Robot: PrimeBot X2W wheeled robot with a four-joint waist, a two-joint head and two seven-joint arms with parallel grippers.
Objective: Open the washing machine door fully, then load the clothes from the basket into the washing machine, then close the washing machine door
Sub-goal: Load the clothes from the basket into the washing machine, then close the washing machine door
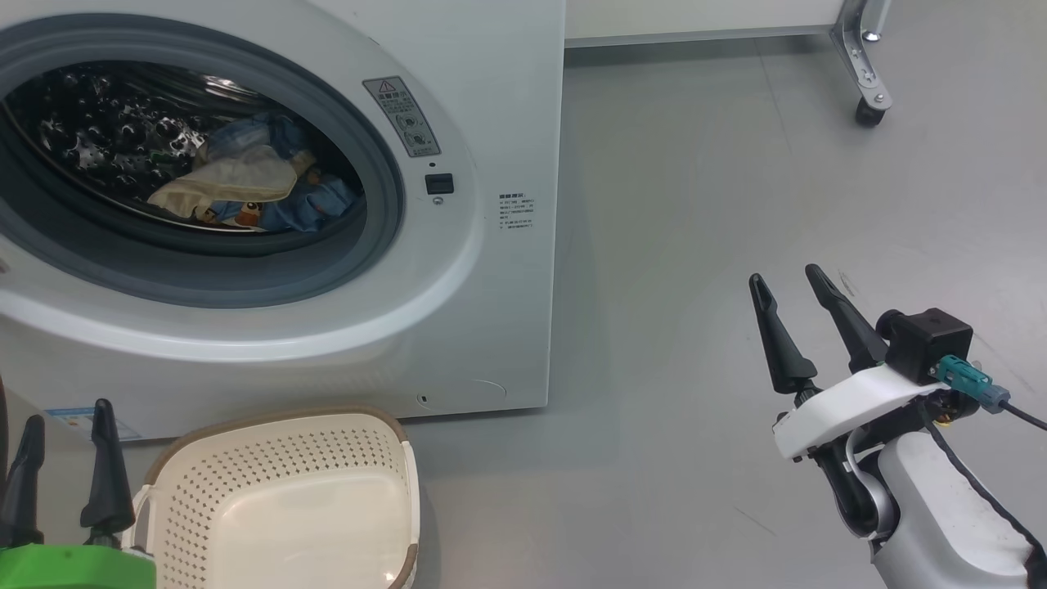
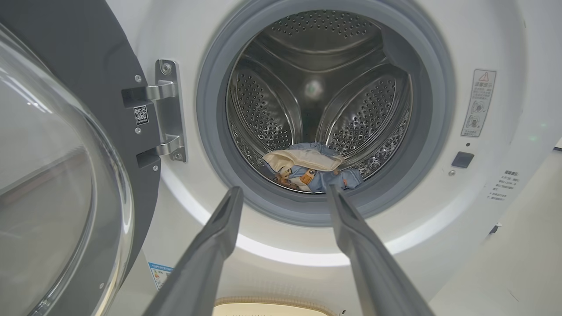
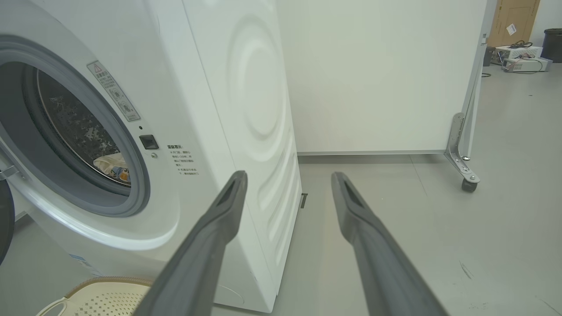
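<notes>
L gripper [image 1: 67, 413] open, nothing between fingers. Clothes [image 1: 245, 184] ahead of it, inside washing machine [image 1: 491, 82] drum [image 2: 316, 87]. Washing machine door [image 2: 66, 175] swung open at its left. Basket [image 1: 278, 466] just beside it, right side. R gripper [image 1: 785, 274] open, over floor [image 1: 695, 204], machine at its left.

Bright, even indoor light from overhead. Soft-edged grey shade on the floor [image 1: 695, 245] just beside the washing machine [image 1: 507, 106] and around the basket [image 1: 278, 466]. White glare along the machine's lower front curve, sparkling highlights in the steel drum [image 1: 106, 131], pale reflections across the washing machine door [image 2: 44, 175]. Bowed straight edges in both wrist views, with slightly soft near fingers [image 3: 382, 263].
</notes>
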